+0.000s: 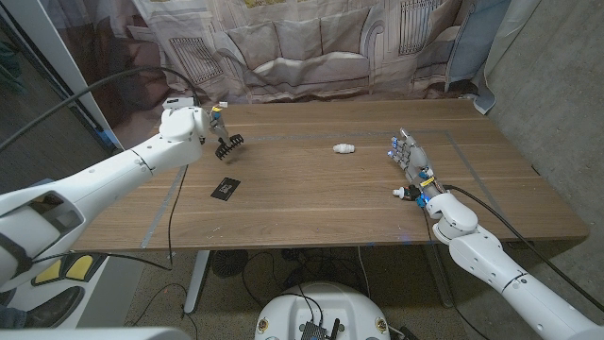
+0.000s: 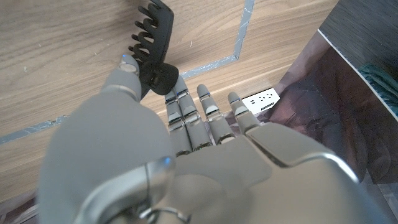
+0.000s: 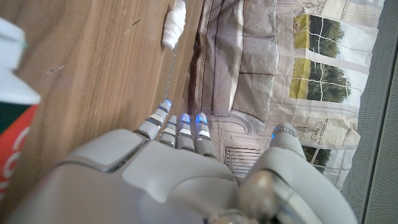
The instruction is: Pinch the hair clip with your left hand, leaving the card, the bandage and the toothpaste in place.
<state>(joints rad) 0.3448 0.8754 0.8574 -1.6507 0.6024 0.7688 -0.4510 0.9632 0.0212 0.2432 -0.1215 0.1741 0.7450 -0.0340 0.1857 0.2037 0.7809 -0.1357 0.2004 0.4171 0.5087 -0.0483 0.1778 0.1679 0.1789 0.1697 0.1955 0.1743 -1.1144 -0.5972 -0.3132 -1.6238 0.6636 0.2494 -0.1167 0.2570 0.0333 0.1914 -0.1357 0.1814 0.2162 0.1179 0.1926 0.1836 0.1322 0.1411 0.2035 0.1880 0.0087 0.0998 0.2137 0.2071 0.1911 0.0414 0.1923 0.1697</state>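
the left hand (image 1: 185,124) holds the black hair clip (image 1: 229,144) above the wooden table (image 1: 311,203), over the far left part of the top; the left wrist view shows the clip's rounded hinge end pinched between the thumb and a finger, its row of curved plastic teeth (image 2: 149,28) pointing away from the smooth grey palm shell. the table is a long plank-grained surface with thin strips of pale tape (image 2: 239,37) marking a rectangle on it. a small flat black card (image 1: 225,190) lies on the wood nearer the front edge, below the raised clip and apart from it. a white, lumpy roll of bandage (image 1: 343,148) sits near the middle of the top, toward the far edge. the right hand (image 1: 411,157) stands toward the right edge with its fingers spread and nothing in them, blue-lit tips up. just beside its wrist, a white and red toothpaste tube (image 3: 13,93) lies on the wood, seen partly.
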